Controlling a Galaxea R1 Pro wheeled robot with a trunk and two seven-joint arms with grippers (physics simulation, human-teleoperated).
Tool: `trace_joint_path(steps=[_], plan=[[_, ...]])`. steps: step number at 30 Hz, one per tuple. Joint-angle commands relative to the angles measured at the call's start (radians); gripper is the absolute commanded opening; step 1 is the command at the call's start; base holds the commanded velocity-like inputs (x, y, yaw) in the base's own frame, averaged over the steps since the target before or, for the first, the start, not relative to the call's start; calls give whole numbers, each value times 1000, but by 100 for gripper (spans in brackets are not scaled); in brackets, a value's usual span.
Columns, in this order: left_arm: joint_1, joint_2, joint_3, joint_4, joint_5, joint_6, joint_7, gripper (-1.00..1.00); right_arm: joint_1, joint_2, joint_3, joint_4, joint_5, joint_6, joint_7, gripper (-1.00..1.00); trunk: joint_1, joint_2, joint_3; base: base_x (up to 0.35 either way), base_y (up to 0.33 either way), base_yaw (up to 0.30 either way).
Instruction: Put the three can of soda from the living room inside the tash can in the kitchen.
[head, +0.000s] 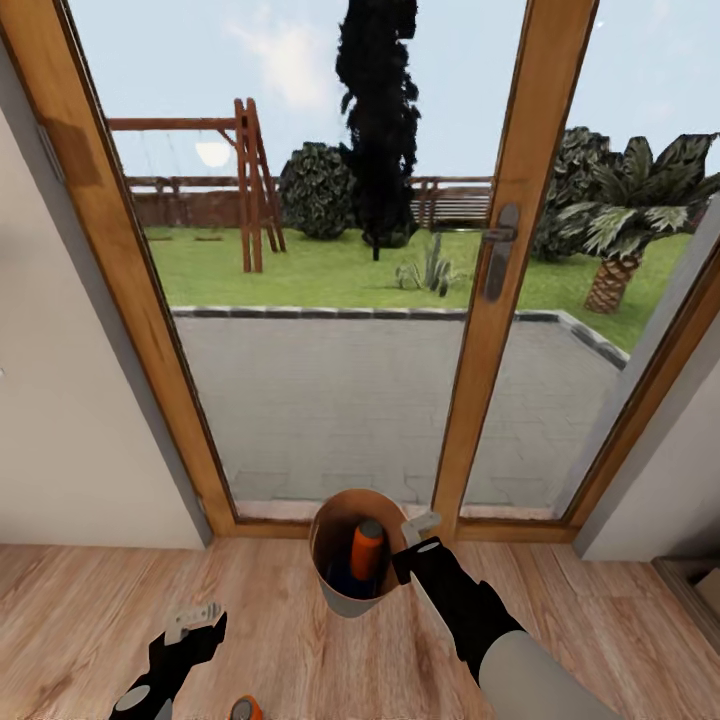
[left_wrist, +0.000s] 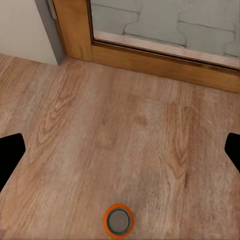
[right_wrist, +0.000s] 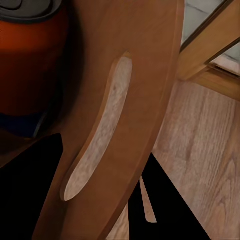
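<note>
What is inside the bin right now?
The bin holds an upright orange can with something blue beside it, likely a second can. The bin's wall hides the bottom.

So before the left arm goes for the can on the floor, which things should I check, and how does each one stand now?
1. Bin held by right tool on its rim: ok.
2. Orange can and blue can inside bin: ok.
3. Third can upright on floor: ok.
4. Left tool open, holding nothing: ok.
5. Left tool centred over the third can: not ok, can sits off to one side.
6. Bin steady in the grip: cannot tell.
</note>
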Motion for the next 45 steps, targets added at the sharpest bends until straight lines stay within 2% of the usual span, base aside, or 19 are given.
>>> trace_joint_path(steps=[1, 31, 45], plan=[[0, 0, 0, 0, 0, 0, 0, 100, -1, 0, 0, -1, 1, -2, 9, -100, 0, 0, -2, 0, 0, 0], [0, 0, -2, -9, 0, 21, 3, 100, -1, 0, 0, 0, 1, -2, 9, -100, 0, 0, -49, 0, 0, 0], [0, 0, -2, -10, 0, 20, 3, 100, -1, 0, 0, 0, 1, -2, 9, -100, 0, 0, -72, 118, 0, 0]])
